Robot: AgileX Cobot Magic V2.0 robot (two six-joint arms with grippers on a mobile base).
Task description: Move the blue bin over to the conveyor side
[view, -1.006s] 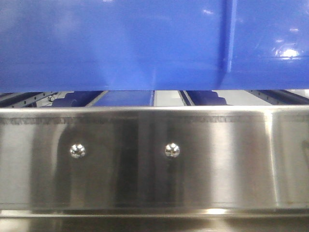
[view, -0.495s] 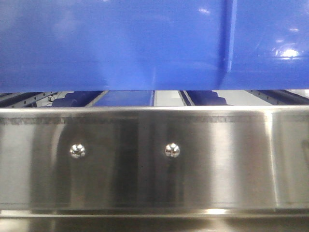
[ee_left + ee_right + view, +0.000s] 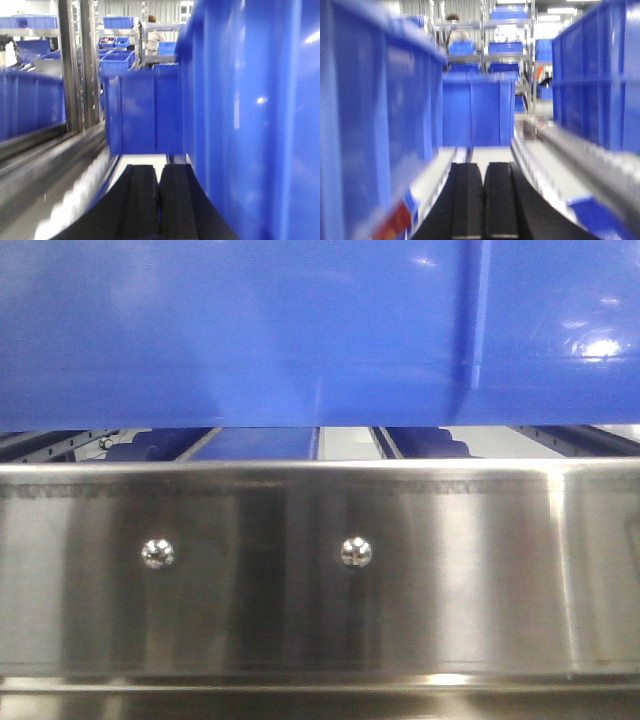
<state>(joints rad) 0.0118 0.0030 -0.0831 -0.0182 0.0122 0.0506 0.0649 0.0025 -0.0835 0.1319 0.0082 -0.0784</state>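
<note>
The blue bin fills the top of the front view, its glossy wall with one thin vertical rib hanging just above a steel panel. It also shows as the wall on the right of the left wrist view and on the left of the right wrist view. My left gripper is shut and empty, close beside the bin's wall. My right gripper is shut and empty beside the opposite wall. Whether the fingers touch the bin I cannot tell. The conveyor's dark belt is out of view.
A shiny steel panel with two round bolt heads crosses the front view below the bin. Another blue bin stands ahead on the roller track. A ribbed blue crate sits at the right. Steel rails run along the left. Shelves of blue crates stand behind.
Almost nothing: the bolt heads have drifted a few pixels to the left in the front view. The bin's wall stays in the same place.
</note>
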